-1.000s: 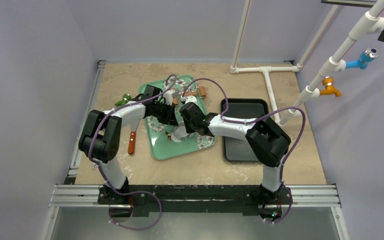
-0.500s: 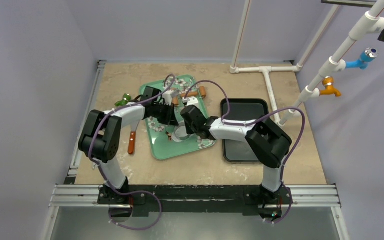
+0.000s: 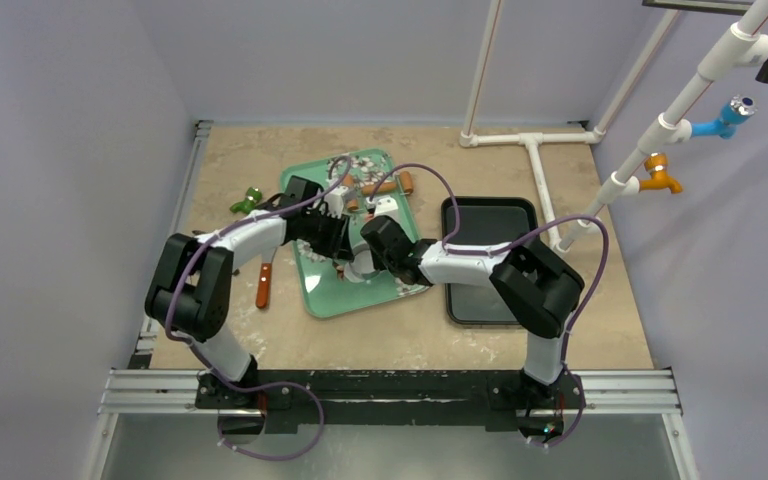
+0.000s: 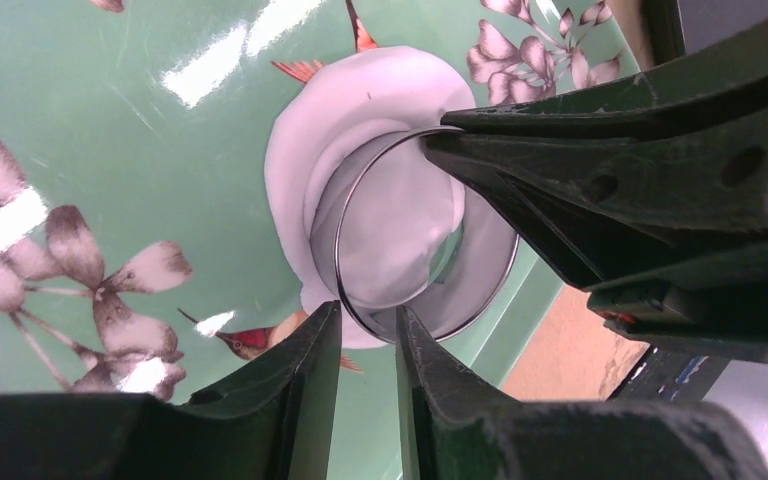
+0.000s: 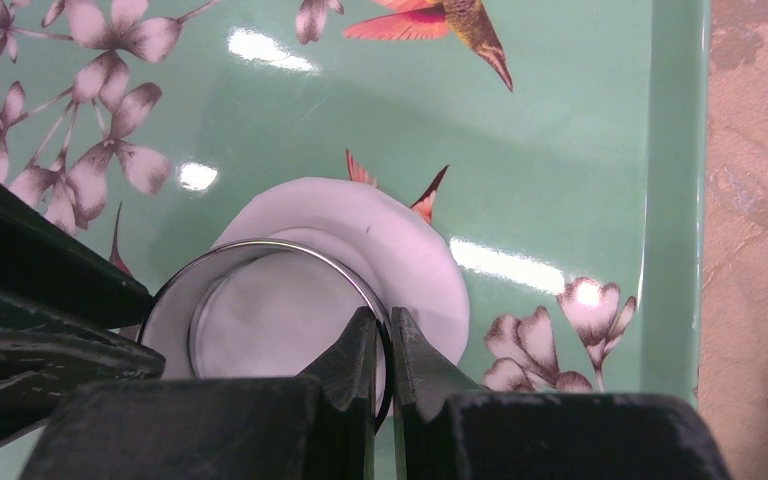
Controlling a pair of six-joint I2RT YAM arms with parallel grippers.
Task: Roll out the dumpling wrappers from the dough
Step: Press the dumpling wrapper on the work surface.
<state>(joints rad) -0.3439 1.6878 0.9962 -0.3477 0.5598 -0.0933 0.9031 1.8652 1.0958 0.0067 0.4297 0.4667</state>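
**Step in hand.** Cutting a wrapper, by my judgement. The flat white round of dough (image 5: 400, 240) lies on the green tray with the flower-and-bird print (image 5: 560, 130), which stands on the beige table (image 5: 760, 200). The round metal ring cutter (image 5: 170, 330) stands upright on the dough. It sits off-centre, so a crescent of dough shows outside it on one side only. No separate lump of dough is visible in either wrist view.

**Right gripper** (image 5: 382, 320). Closed tight on the ring cutter's thin wall, one finger inside the ring and one outside. It has firm hold of the cutter.

**Left gripper** (image 4: 365, 312). The jaws stand a little apart, at the cutter's rim opposite the right gripper. The gap is wider than the wall, so no clamp is evident. Whether either finger touches the rim cannot be told.

**Next move, as judged.**
- Whether the edge has cut through to the tray cannot be seen from here.
- Even downward pressure on the cutter is needed, perhaps with a small twist.
- The lift should then be straight up, so the cut round stays flat.
- The off-centre seating risks an incomplete disc on the side nearer the tray's rim.
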